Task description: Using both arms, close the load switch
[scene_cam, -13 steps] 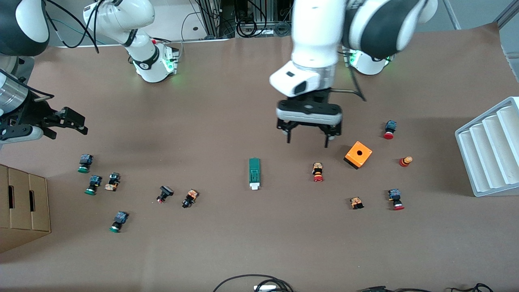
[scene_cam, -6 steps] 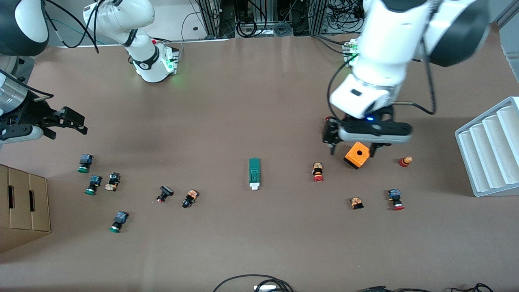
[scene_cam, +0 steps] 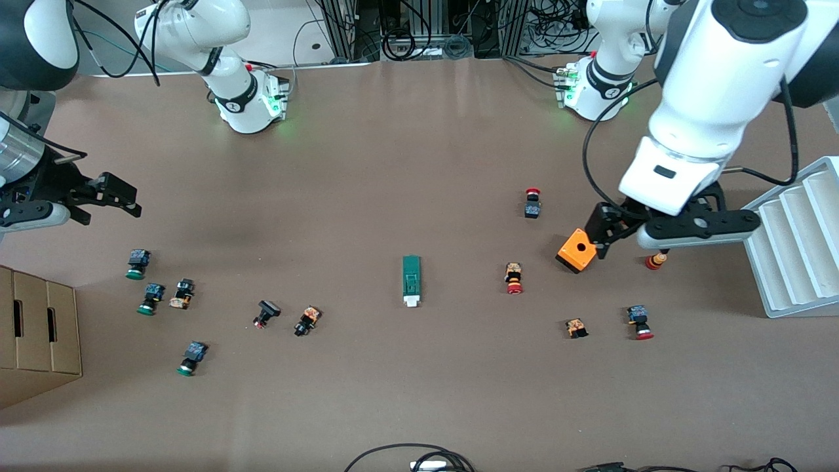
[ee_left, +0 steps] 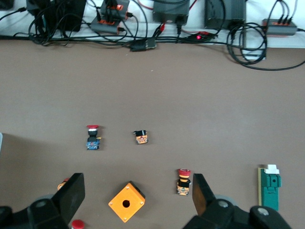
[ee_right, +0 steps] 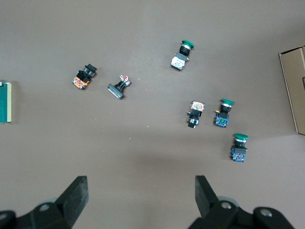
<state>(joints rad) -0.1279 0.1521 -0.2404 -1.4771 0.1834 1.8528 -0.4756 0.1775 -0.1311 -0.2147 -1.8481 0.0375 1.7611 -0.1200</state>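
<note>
The load switch (scene_cam: 411,280), a narrow dark-green block with a white tab at the end nearer the front camera, lies flat mid-table. It also shows in the left wrist view (ee_left: 270,187) and the right wrist view (ee_right: 5,102). My left gripper (scene_cam: 630,244) is open and empty, up over the orange box (scene_cam: 579,250) toward the left arm's end; in its wrist view the fingers (ee_left: 71,195) stand wide on either side of the box (ee_left: 126,202). My right gripper (scene_cam: 105,204) is open and empty, waiting over bare table at the right arm's end, as its wrist view (ee_right: 140,191) shows.
Red push buttons (scene_cam: 531,202) (scene_cam: 513,278) (scene_cam: 640,322) lie around the orange box. Green-capped buttons (scene_cam: 136,263) (scene_cam: 151,298) (scene_cam: 191,357) lie toward the right arm's end. A white ridged tray (scene_cam: 793,242) and a cardboard box (scene_cam: 36,334) stand at the table's ends.
The left arm has swung from over the middle of the table toward its own end and now hangs over the orange box, uncovering a red button. The right arm has not moved.
</note>
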